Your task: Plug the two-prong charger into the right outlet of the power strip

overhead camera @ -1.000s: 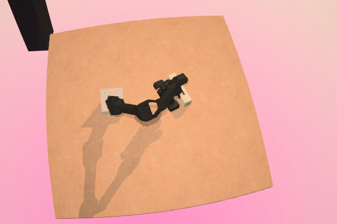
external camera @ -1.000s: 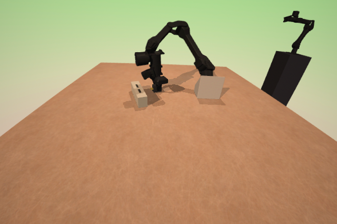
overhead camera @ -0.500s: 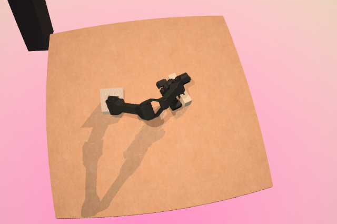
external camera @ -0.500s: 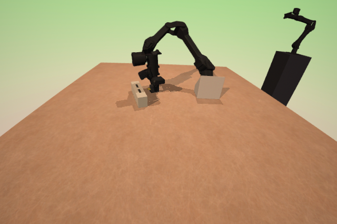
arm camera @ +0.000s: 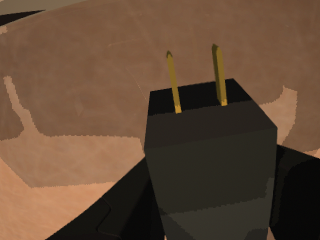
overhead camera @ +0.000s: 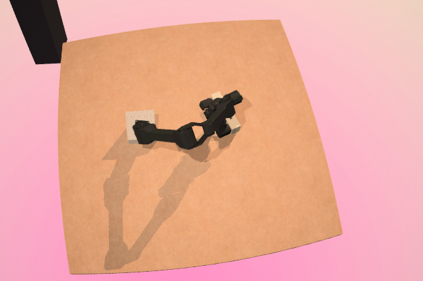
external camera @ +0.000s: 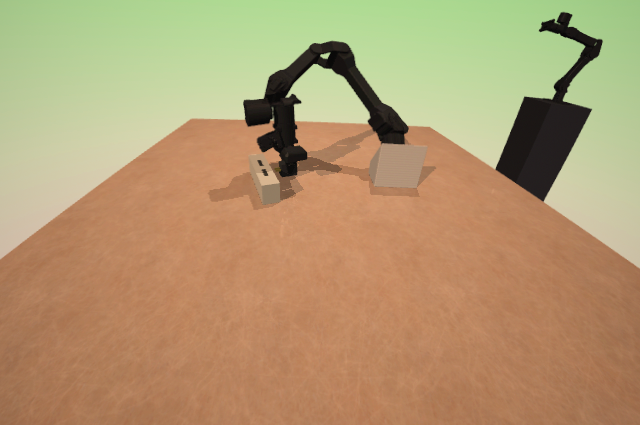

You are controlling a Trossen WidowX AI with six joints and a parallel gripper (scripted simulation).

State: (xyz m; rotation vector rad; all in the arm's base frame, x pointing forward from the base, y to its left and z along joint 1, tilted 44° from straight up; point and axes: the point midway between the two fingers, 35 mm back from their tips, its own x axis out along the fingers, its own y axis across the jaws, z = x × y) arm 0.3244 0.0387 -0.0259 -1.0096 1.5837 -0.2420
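Note:
The gripper (external camera: 290,169) (arm camera: 212,192) is shut on the dark block-shaped charger (arm camera: 212,165), with a finger on each side of its body. Two gold prongs (arm camera: 220,75) point away from the fingers, toward the top of the wrist view, bare along their visible length. The pale power strip (overhead camera: 233,124) (external camera: 269,194) stands on the table, with dark outlets (external camera: 264,172) on its upper face. In the exterior view the gripper is low beside the strip's right side, with a speck of gold between them. In the top view the arm hides the strip's middle.
A pale block (overhead camera: 139,116) (external camera: 400,166) stands at the arm's base. A tall black pedestal (overhead camera: 32,14) (external camera: 537,141) stands beyond the table edge, carrying another black arm (external camera: 576,61). The working arm (overhead camera: 164,135) (external camera: 361,84) arches over the brown table (overhead camera: 238,202) (external camera: 320,306).

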